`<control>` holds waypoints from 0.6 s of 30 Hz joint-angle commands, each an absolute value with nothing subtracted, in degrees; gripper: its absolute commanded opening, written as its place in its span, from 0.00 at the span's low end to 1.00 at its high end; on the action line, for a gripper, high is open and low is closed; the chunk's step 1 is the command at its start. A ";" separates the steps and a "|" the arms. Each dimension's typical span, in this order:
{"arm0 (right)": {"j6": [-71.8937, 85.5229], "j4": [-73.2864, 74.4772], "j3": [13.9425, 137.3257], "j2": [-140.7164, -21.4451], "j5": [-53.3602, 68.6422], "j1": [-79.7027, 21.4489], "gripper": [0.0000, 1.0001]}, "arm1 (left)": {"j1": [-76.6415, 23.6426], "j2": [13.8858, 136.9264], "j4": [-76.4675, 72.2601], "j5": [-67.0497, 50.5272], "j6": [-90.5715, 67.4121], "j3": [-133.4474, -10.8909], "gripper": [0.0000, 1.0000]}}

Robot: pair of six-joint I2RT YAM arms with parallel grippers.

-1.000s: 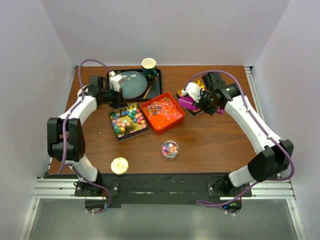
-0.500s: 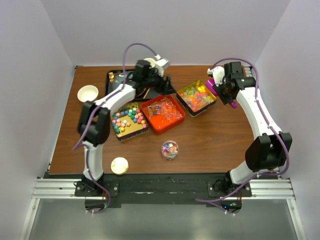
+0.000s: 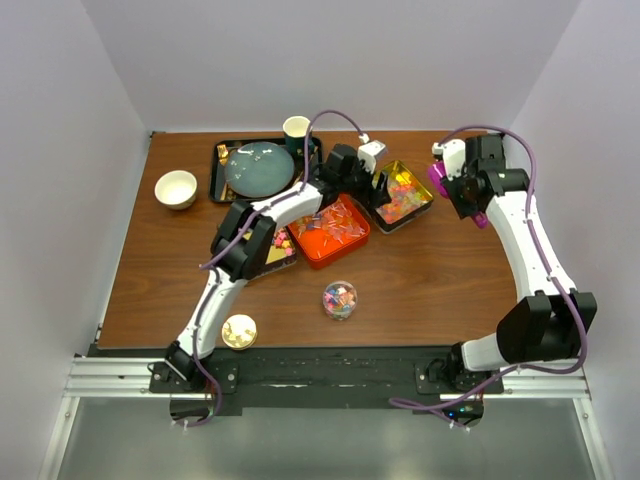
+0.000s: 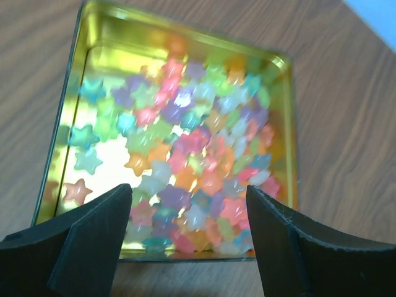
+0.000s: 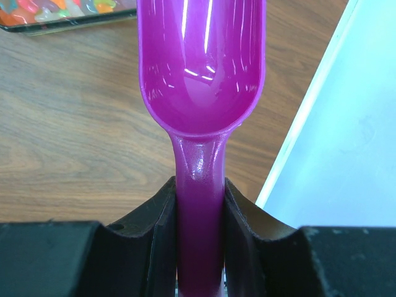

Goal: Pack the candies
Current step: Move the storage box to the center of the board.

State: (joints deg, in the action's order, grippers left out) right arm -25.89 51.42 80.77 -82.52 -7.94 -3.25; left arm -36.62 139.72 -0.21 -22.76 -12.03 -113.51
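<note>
Upper centre, the left claw (image 4: 189, 201) gapes wide above star candies (image 4: 185, 142) in the gold tin (image 4: 185, 17); upper right, the right claw (image 5: 199, 192) pinches the purple scoop (image 5: 201, 74) by its handle

We see a brown wood-grain table (image 3: 420, 285) closed in by plain white panels: a back wall (image 3: 330, 60) along its far edge, a left wall (image 3: 60, 200) and a right wall (image 3: 600, 150) along its side edges. The light is soft and even. Silver aluminium rails (image 3: 105, 377) run along the near edge, with a dull grey surface (image 3: 320, 445) below them.
</note>
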 commanded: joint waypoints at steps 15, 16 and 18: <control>-24.26 49.39 81.56 -84.90 -3.69 -2.02 0.00 | -35.95 132.81 17.74 -20.83 4.91 -101.35 0.61; -24.26 49.48 81.91 -85.16 -3.60 -2.11 0.00 | -35.95 132.19 18.19 -20.74 6.57 -100.73 0.61; -24.17 49.57 82.79 -85.87 -3.17 -2.02 0.00 | -36.12 131.49 18.72 -20.57 8.16 -98.72 0.60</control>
State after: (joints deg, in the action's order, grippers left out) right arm -25.39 51.22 79.15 -85.19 -4.80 -2.17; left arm -36.40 132.86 6.98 -22.24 1.61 -103.96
